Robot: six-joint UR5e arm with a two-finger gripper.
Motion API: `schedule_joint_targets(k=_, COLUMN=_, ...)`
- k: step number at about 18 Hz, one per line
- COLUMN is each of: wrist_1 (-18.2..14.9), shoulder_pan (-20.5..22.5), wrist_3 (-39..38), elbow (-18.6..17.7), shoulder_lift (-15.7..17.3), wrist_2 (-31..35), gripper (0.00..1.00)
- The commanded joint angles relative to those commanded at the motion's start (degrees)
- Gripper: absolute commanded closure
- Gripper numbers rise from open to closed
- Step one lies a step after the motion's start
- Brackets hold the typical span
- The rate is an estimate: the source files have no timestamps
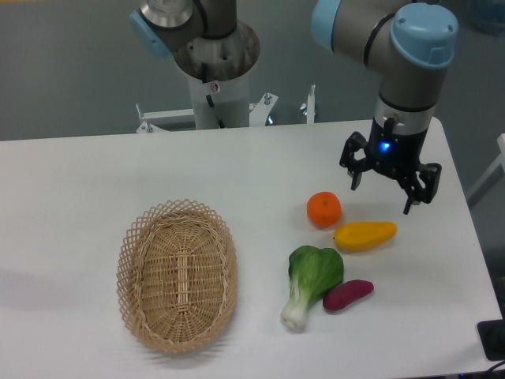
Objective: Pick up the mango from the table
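The mango is a smooth yellow-orange elongated fruit lying on the white table at the right, its tapered end pointing right. My gripper hangs above the table just behind and slightly right of the mango. Its black fingers are spread apart and hold nothing. The gripper is not touching the mango.
A round orange sits just left of the mango. A green bok choy and a purple-red sweet potato lie in front of it. An oval wicker basket stands at the front left. The table's right edge is near the gripper.
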Motion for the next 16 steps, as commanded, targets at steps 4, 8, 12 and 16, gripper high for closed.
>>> schedule_joint_targets(k=4, wrist_1=0.0, shoulder_pan=0.0, wrist_3=-0.18, elbow=-0.44, shoulder_lift=0.0, wrist_2=0.0, gripper=0.0)
schedule_joint_targets(k=8, wrist_1=0.09, shoulder_pan=0.09, wrist_3=0.18, elbow=-0.53, shoulder_lift=0.35, wrist_2=-0.53, gripper=0.0)
schedule_joint_targets(k=12, wrist_1=0.26, shoulder_pan=0.0, wrist_3=-0.35, elbow=-0.7, shoulder_lift=0.0, wrist_2=-0.26, gripper=0.0)
schedule_joint_targets(k=16, wrist_1=0.97, shoulder_pan=-0.35, wrist_3=-0.44, elbow=-0.79, shoulder_lift=-0.09, wrist_2=-0.18, gripper=0.0)
